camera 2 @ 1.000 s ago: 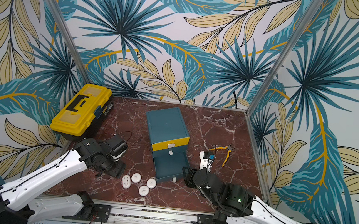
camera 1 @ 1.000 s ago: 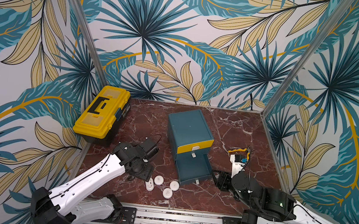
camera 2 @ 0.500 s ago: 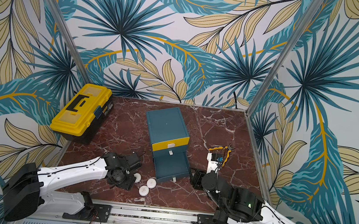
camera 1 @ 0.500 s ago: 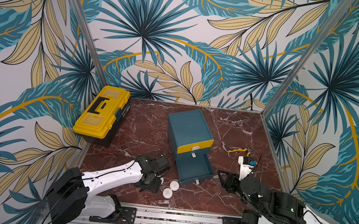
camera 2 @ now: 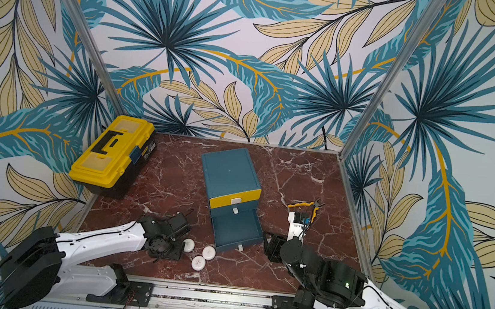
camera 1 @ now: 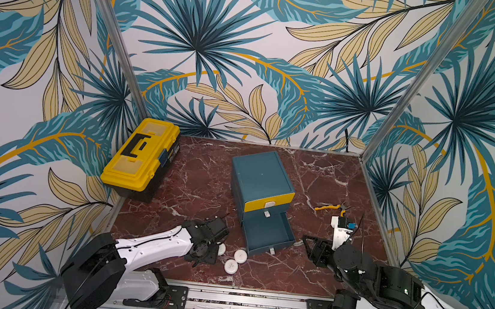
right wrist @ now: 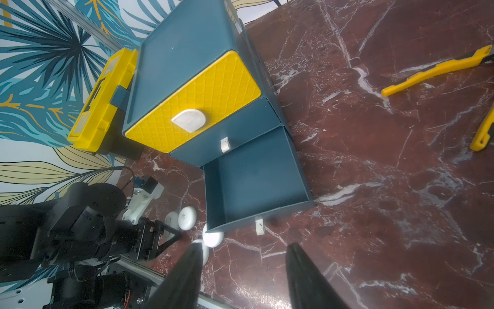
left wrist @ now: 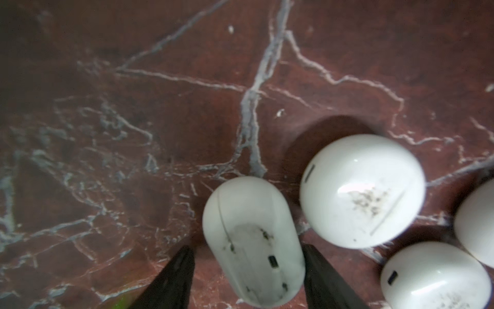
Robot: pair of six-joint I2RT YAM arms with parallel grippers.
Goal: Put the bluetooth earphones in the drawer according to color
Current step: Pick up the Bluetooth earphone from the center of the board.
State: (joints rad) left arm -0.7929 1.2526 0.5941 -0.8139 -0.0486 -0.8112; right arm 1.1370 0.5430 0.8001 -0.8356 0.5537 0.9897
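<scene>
Several white bluetooth earphones lie on the marble in front of the drawer (camera 1: 261,175), whose bottom tray (camera 1: 267,232) is pulled out and empty. Three show in a top view (camera 1: 241,254) (camera 1: 230,266) (camera 1: 221,249). My left gripper (left wrist: 247,254) is down at the leftmost of the group, where one white case (left wrist: 254,238) stands on edge between its fingers. One finger (left wrist: 314,263) touches the case and a thin gap shows at the other, so the jaws stand open. My right gripper (right wrist: 244,247) hangs open and empty over bare marble by the tray's front right corner.
A yellow-and-black toolbox (camera 1: 141,153) stands at the back left. Yellow-handled pliers (camera 1: 330,207) lie right of the cabinet. The other white cases (left wrist: 361,190) (left wrist: 433,275) crowd close beside the left gripper's finger. The metal rail (camera 1: 243,299) runs along the front edge.
My left arm has swung right and dropped low onto the cases, and its jaws have narrowed round one of them. The right arm has shifted slightly, its jaws unchanged.
</scene>
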